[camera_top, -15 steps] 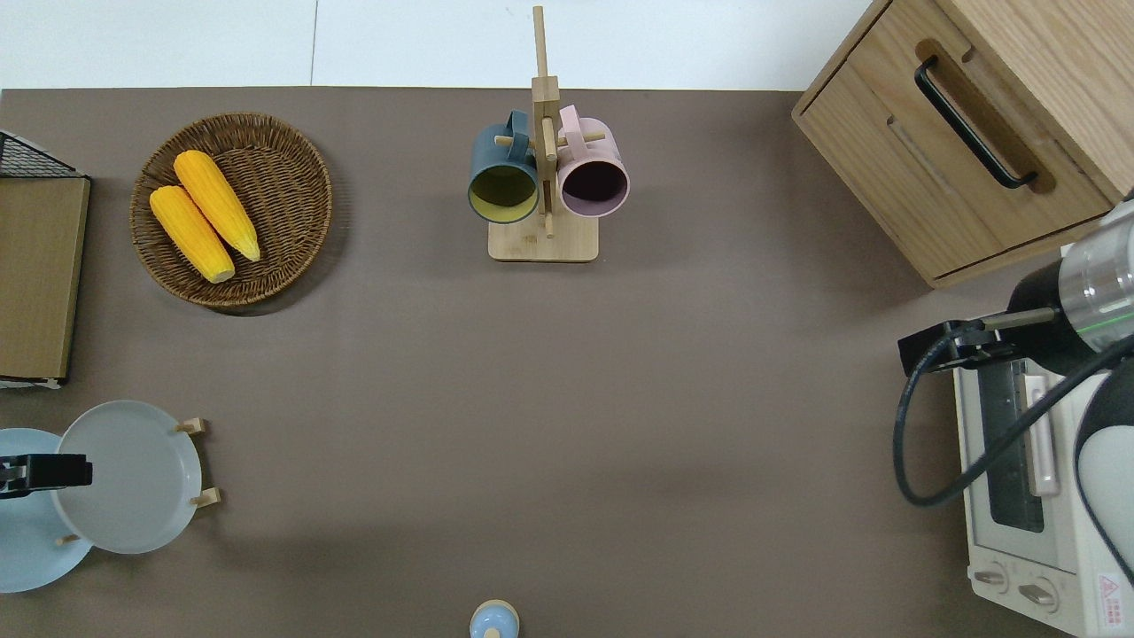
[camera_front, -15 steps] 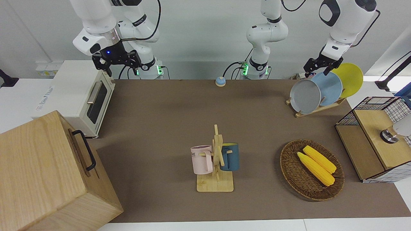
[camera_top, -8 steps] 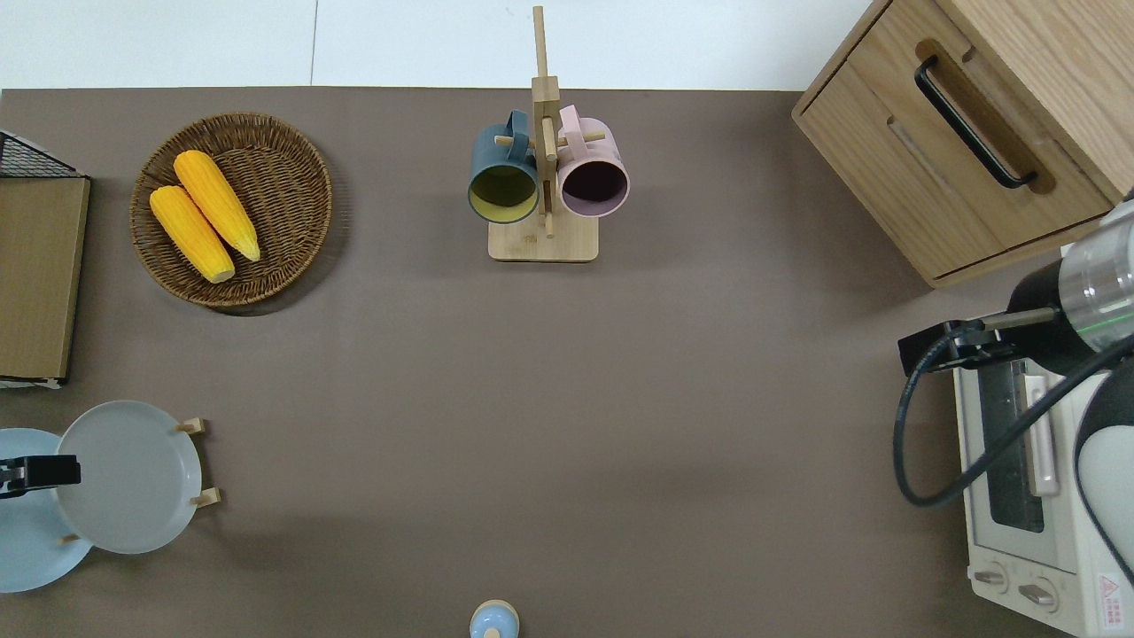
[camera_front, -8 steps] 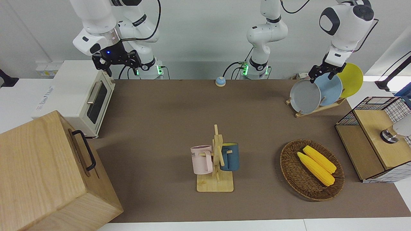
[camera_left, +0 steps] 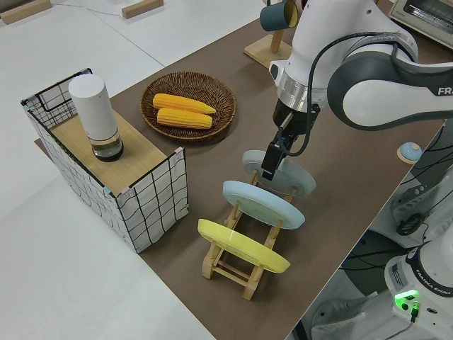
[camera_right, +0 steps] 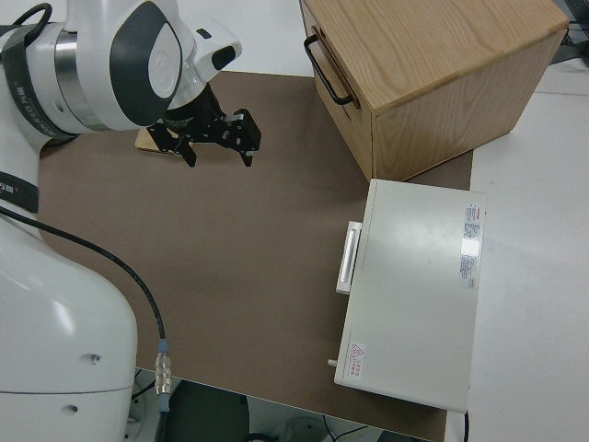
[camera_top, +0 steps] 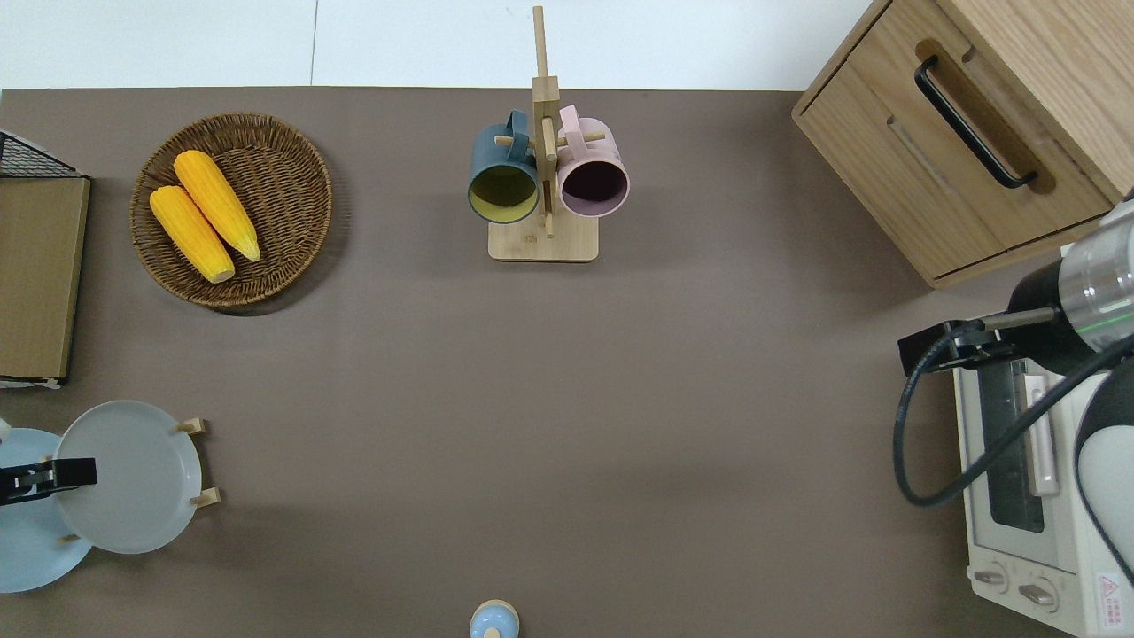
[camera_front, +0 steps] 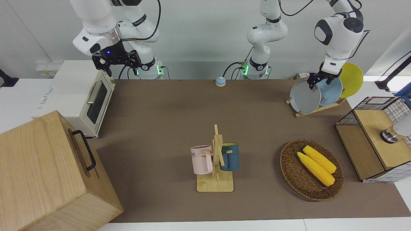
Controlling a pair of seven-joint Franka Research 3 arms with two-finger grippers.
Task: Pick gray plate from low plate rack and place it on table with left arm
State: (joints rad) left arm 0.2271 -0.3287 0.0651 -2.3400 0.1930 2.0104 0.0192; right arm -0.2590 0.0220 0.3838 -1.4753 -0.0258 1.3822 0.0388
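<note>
The gray plate (camera_front: 304, 97) (camera_top: 133, 478) (camera_left: 291, 177) stands on edge in the low plate rack (camera_front: 318, 108) (camera_left: 233, 263), in the slot farthest from the light blue and yellow plates, at the left arm's end of the table (camera_front: 167, 122). My left gripper (camera_front: 314, 82) (camera_top: 49, 476) (camera_left: 270, 160) points down at the gray plate's upper rim, open, with its fingers on either side of the rim. The right arm is parked with its gripper (camera_front: 114, 65) (camera_right: 218, 147) open and empty.
A light blue plate (camera_front: 332, 89) and a yellow plate (camera_front: 352, 78) stand in the same rack. A wicker basket (camera_front: 290, 173) with two corn cobs and a wire crate (camera_front: 372, 106) are near it. A mug stand (camera_front: 215, 183), wooden cabinet (camera_front: 41, 173), toaster oven (camera_front: 77, 93) and small bell (camera_front: 220, 81) also stand on the table.
My left gripper has come down from above the light blue plate to the gray plate's upper rim. The plates and the right arm have not moved.
</note>
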